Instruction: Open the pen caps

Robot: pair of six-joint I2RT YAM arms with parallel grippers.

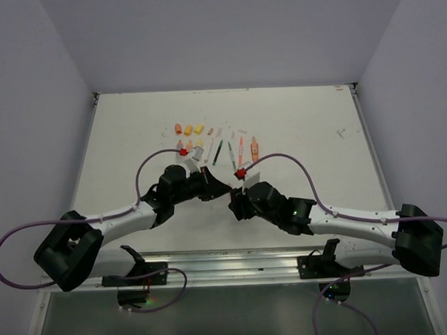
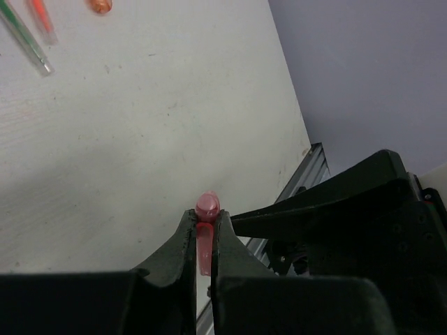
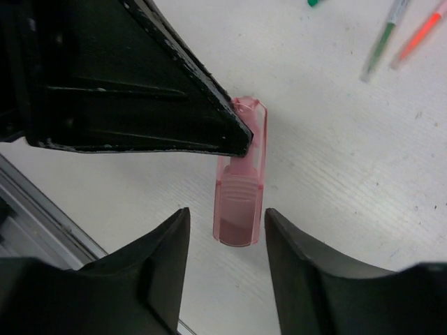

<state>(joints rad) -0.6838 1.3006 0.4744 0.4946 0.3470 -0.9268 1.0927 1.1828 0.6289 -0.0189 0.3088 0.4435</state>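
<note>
Left hand (image 2: 204,215) pinching pink highlighter (image 3: 241,202), right hand (image 3: 225,213) spread beside it; loose pen caps (image 1: 188,129) at 12 o'clock suggest most are done, pink one probably still pending.

Pink cap (image 3: 241,209) looks glossy translucent plastic (table (image 3: 349,174) matt).

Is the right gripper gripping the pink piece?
No, the right gripper stands open, gaps either side of the pink piece, which the left gripper pinches.
</note>
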